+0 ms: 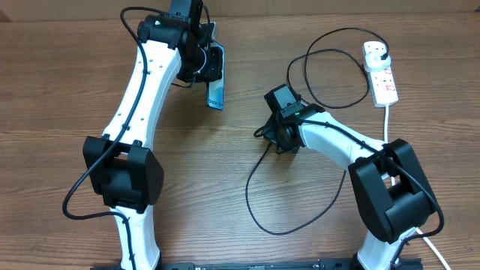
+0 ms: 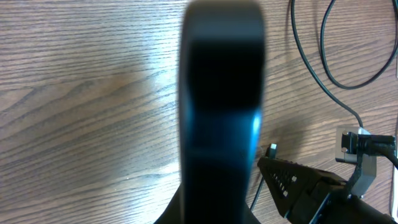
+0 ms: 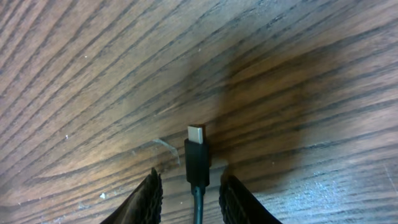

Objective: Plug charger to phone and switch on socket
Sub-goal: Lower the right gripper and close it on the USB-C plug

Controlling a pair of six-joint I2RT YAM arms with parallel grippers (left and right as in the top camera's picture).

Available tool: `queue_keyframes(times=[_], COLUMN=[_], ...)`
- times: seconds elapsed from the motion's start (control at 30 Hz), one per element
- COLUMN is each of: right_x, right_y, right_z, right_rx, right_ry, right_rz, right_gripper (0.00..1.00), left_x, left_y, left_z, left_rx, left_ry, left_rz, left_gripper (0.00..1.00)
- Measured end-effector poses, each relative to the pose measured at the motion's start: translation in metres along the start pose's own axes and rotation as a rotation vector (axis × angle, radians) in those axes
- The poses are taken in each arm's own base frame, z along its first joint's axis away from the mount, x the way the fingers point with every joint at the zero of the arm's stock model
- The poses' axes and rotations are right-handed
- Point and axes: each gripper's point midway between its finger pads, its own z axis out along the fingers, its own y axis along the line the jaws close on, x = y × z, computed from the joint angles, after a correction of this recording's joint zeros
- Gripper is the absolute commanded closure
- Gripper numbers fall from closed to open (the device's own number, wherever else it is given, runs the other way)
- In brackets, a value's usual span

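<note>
The phone (image 1: 215, 88) hangs off the table at the far centre, held on edge in my left gripper (image 1: 209, 64), which is shut on it. In the left wrist view the phone (image 2: 221, 106) is a dark upright slab filling the middle, and my left gripper (image 2: 217, 213) clasps its lower end. The charger (image 1: 330, 64) is a thin black cable looping from the socket (image 1: 382, 81) to its small plug tip (image 3: 197, 152). My right gripper (image 3: 189, 190) stands open astride that tip, with wood showing on both sides. The right gripper (image 1: 278, 139) sits mid-table.
A white plug (image 1: 379, 52) sits in the socket's far end. A thick white cord (image 1: 388, 120) runs from the socket toward the right arm's base. A slack loop of the cable (image 1: 289, 221) lies on the near side of the table.
</note>
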Motion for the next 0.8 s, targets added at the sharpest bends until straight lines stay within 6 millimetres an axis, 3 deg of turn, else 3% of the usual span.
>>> queue_keyframes(times=[0.6,0.8], right_x=[0.0,0.003], right_y=[-0.002,-0.011], right_z=[0.001,-0.002], right_rx=[0.008,0.055], right_ry=[0.0,0.016], right_rz=[-0.083,-0.108], right_gripper=[0.74,0.74], left_x=[0.0,0.0], left_y=[0.0,0.0], left_z=[0.0,0.0], left_rx=[0.001,0.001], left_ry=[-0.001,-0.001], left_rz=[0.0,0.0], left_gripper=[0.96,0.96])
